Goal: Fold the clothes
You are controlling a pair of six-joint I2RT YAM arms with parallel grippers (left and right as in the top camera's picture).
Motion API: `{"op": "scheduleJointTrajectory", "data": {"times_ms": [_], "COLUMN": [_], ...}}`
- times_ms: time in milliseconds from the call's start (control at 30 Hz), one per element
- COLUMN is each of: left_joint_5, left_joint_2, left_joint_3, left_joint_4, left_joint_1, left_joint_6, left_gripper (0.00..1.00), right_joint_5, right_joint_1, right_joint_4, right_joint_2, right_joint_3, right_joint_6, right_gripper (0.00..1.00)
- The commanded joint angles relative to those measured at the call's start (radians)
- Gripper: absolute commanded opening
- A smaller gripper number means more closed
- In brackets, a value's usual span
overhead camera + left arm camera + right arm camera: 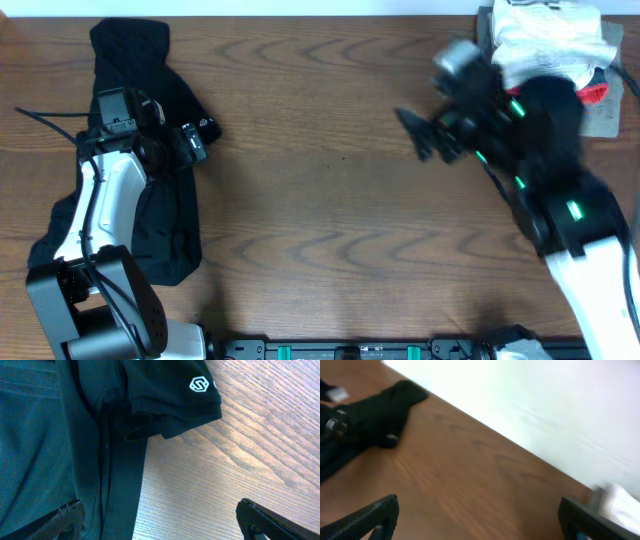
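Wooden table (320,230); left hand (165,520) and blurred right hand (415,135) gape empty; left arm (100,200) covers part of black garment (130,50).

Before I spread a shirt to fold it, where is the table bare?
The widest bare stretch of table lies in the middle, between the black garment on the left and the right claw. Crowded: the far right corner, with the pile of clothes.
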State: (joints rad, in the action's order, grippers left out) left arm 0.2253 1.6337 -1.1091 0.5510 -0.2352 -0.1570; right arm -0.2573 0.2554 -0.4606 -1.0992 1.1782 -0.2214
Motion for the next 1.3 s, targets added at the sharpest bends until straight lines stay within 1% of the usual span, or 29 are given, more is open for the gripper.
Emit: {"op": "scheduleJointTrajectory", "data": {"times_ms": [0,233,367,500,667,867,1033,1100,1267], "left_joint_5": [-0.010,-0.010,-0.010,-0.010,-0.010,-0.010,-0.010,-0.010,-0.010], "left_joint_2": [0.012,0.012,0.012,0.012,0.012,0.012,0.012,0.012,0.012], "left_joint_3": [-0.001,-0.001,-0.001,-0.001,-0.001,-0.001,-0.001,-0.001,-0.001], "left_joint_4": [0.001,0.001,0.001,0.001,0.001,0.001,0.001,0.001,0.001], "left_joint_1": [-0.004,-0.004,-0.004,-0.004,-0.004,-0.004,-0.004,-0.004,-0.004], "left_joint_6": [0.006,0.006,0.006,0.006,0.006,0.006,0.006,0.006,0.006], "left_gripper": [0.98,0.98,0.98,0.98,0.98,0.98,0.98,0.98,0.98], "right_joint_5": [-0.014,-0.092,-0.089,-0.082,-0.045,-0.034,-0.031,-0.032,-0.031], "right_joint_1": [-0.095,-0.277,-0.303,-0.303,-0.303,-0.303,-0.303,-0.302,-0.298], "right_joint_4": [0.066,0.275,0.399,0.495,0.526,0.525,0.422,0.409,0.412], "right_joint_2": [0.147,0.437,0.570,0.669,0.797,0.935,1.042,1.091,1.094], "right_joint_3": [-0.196,-0.597,-0.803,-0.951,-1.076,-1.171,-1.173,-1.173,-1.173], "right_joint_6": [-0.023,-0.022,-0.023,-0.023,-0.023,-0.023,-0.023,-0.004,0.007], "right_gripper": [0.99,0.99,0.99,0.99,0.99,0.99,0.99,0.99,0.99]}}
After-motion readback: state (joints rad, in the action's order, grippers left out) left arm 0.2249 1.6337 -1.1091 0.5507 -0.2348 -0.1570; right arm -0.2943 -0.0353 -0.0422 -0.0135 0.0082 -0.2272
